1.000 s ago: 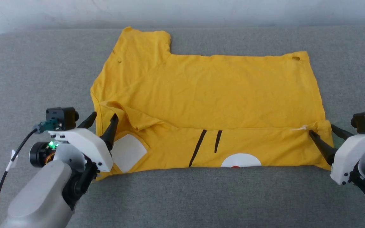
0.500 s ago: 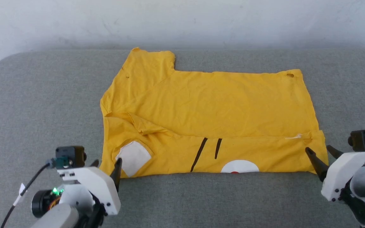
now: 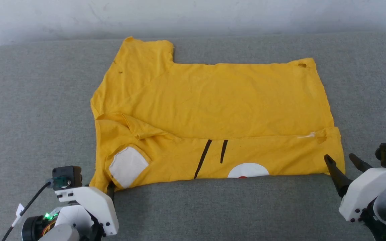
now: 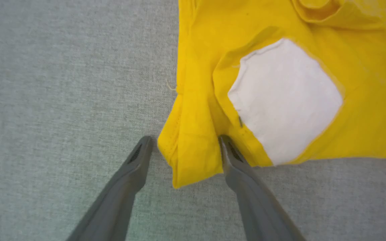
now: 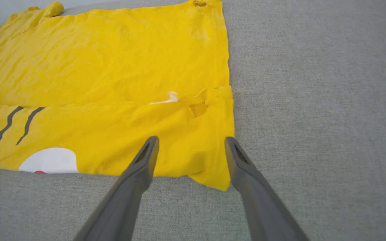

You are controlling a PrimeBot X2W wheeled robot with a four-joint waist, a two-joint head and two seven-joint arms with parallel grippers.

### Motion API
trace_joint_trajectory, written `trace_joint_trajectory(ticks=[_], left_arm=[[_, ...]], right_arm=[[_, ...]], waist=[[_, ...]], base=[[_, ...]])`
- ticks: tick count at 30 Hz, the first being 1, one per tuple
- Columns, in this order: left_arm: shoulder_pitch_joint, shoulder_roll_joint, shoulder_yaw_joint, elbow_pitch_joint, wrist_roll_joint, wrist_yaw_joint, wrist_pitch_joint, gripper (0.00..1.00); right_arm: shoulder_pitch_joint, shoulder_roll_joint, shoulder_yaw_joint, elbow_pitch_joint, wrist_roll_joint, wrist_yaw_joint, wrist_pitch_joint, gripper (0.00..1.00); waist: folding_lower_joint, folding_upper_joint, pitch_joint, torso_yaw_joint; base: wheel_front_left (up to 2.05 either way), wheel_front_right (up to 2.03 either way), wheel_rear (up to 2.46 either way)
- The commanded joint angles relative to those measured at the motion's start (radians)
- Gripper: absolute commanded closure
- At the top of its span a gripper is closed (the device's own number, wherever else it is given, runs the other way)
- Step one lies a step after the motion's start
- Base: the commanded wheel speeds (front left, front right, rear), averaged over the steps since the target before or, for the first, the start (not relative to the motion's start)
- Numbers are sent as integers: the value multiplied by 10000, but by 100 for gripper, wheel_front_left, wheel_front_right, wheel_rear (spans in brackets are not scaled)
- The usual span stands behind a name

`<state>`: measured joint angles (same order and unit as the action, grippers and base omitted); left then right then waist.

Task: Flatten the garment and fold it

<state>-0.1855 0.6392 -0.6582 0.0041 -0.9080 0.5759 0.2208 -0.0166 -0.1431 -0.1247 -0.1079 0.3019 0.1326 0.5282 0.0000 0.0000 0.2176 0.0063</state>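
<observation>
The yellow garment (image 3: pixel 213 100) lies spread on the grey surface, sleeve at the far left. Its near strip is folded over and shows a white patch (image 3: pixel 127 165), two black stripes (image 3: pixel 203 157) and a white print (image 3: pixel 248 170). A small hole (image 3: pixel 302 65) sits at the far right corner. My left gripper (image 4: pixel 184 140) stands open, and the garment's (image 4: pixel 374 100) near left corner lies between its fingers, beside the patch (image 4: pixel 283 100). My right gripper (image 3: pixel 339 156) is open at the near right corner. In its wrist view the gripper (image 5: pixel 191 139) straddles the hem below a second hole (image 5: pixel 198 108).
The grey padded surface (image 3: pixel 193 207) runs wide around the cloth on all sides. A pale wall (image 3: pixel 193 13) rises behind it. A black cable (image 3: pixel 28 207) hangs from my left wrist at the lower left.
The head camera has shifted. Both grippers have drawn back from over the folded strip to its near corners. Both stayed open, and the garment lies as before.
</observation>
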Motion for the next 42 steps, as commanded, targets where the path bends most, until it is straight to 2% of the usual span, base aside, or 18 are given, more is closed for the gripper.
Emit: trace_joint_trajectory(ticks=[1,4,5,6,7,12,16,20,28,30,31,37,42], left_arm=[[102,-12,-40,164,59,53,59,0],[177,-95,-175,486,-82,4,312,0],[209,-127,-243,586,-167,-44,466,14],[232,-173,-273,667,-260,-94,569,72],[240,-219,-288,725,-321,-159,603,100],[201,-475,-226,748,-432,-619,209,100],[13,-382,-230,449,-136,-803,-184,100],[-160,-220,-277,-181,194,-781,-370,100],[-404,48,-352,-1233,680,-406,-339,100],[-426,72,-359,-1350,727,-363,-338,100],[-434,96,-382,-1377,758,-362,-328,100],[-332,217,-436,-1260,794,-432,-377,100],[84,320,-442,-1039,509,-496,-292,100]], right_arm=[[87,38,-18,-121,-57,-19,46,0],[52,-78,-46,-310,-117,-19,148,0],[34,-139,-60,-350,-140,-19,180,0],[14,-194,-71,-385,-150,-19,218,0],[-5,-221,-87,-429,-152,-19,262,0],[-11,-311,-212,-348,-270,-19,589,0],[-206,-379,-249,158,-555,-19,791,0],[-605,-193,-355,929,-695,-19,1065,0],[-1125,-53,-414,2683,-1046,-19,1289,0],[-1128,-7,-325,3051,-887,-19,1430,83],[-1129,-16,-315,3156,-845,-19,1435,100],[-1080,-285,-324,3281,-684,-19,1236,100],[-756,-702,-180,2849,-232,-19,1368,100]], waist=[[0,0,208,-173],[0,0,329,-269],[0,0,350,-285],[0,0,364,-294],[0,0,362,-299],[0,0,147,-184],[0,0,-31,6],[0,0,-83,202],[0,0,155,577],[0,0,205,641],[0,0,219,665],[0,0,-4,644],[0,0,-747,544]], base=[[0,0,0],[0,0,0],[0,0,0],[0,0,0],[0,0,0],[0,0,0],[0,0,0],[0,0,0],[0,0,0],[0,0,0],[0,0,0],[0,0,0],[0,0,0]])
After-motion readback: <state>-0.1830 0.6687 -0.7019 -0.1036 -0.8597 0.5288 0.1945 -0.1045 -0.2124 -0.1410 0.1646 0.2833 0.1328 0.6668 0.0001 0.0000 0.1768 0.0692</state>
